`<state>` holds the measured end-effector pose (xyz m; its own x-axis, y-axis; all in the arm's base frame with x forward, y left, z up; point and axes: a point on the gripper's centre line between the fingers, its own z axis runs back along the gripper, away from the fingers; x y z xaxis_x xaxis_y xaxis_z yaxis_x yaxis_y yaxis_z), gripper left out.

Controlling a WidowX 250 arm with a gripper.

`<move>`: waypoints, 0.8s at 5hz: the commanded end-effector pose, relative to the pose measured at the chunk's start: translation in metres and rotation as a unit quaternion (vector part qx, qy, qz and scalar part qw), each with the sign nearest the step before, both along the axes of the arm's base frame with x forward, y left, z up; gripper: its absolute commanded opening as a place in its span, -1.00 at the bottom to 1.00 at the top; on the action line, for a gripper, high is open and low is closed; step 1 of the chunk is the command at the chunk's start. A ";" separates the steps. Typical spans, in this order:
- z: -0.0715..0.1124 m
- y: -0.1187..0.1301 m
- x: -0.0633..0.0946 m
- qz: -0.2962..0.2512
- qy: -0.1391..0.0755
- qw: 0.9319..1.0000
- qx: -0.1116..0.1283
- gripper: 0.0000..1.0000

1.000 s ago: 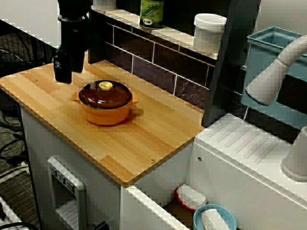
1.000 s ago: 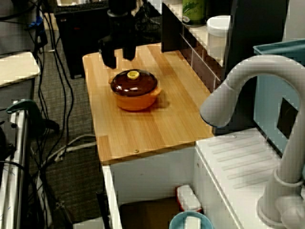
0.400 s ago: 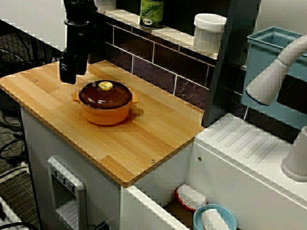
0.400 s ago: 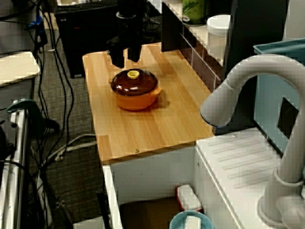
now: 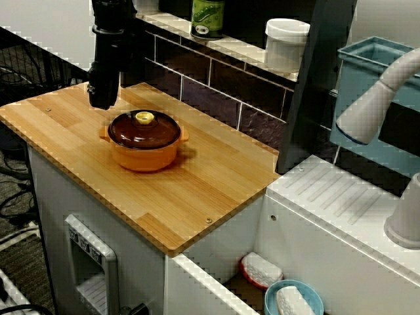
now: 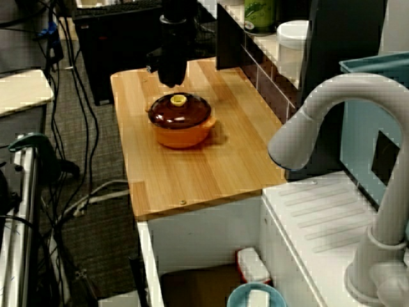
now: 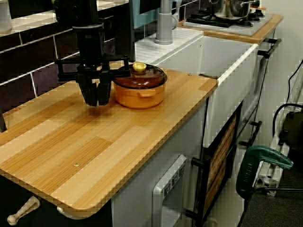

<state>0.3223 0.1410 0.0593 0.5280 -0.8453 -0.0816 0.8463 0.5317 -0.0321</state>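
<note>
**view across the counter toward the tiled wall.** gripper (image 5: 103, 102): black, hangs straight down from a black arm, tips low over the wooden countertop (image 5: 197, 190). it is just beside the orange pot (image 5: 144, 152), at the pot's rear left. finger spacing is not legible from this side. orange pot: stands upright on the countertop, toward its left half. it is capped by a dark brown lid (image 5: 143, 130) with a yellow knob (image 5: 144, 118). shelf above the tiles: green bottle (image 5: 207, 18) and white jar (image 5: 286, 42), well apart from the pot. right edge: white faucet (image 5: 374, 105) over a white drainboard (image 5: 335, 203). below: blue bowl (image 5: 293, 302).

**view along the counter from the sink end.** gripper (image 6: 171, 80): reads as one dark mass with no gap showing, at the far side of the orange pot (image 6: 181, 131) and close above the lid's far edge. the pot sits near the middle of the countertop (image 6: 192, 173) with its lid on. the faucet (image 6: 319, 121) fills the foreground.

**view from the far end of the counter.** gripper (image 7: 97, 101): two fingers drawn together with only a thin slit between them and nothing held. tips are close over the countertop (image 7: 94, 146). orange pot (image 7: 140, 92): immediately to the right of the fingers. contact cannot be judged. background: stovetop (image 7: 227, 21) with metal pot.
</note>
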 end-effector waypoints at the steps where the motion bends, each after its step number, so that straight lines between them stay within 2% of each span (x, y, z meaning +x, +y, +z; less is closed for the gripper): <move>1: 0.012 0.002 0.007 -0.005 -0.021 1.000 0.012 -1.00; 2: 0.011 0.006 0.005 0.021 -0.016 0.999 0.020 1.00; 4: 0.006 0.007 0.005 -0.010 -0.011 1.000 0.027 1.00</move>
<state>0.3206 0.1476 0.0565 0.5219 -0.8443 -0.1218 0.8494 0.5275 -0.0170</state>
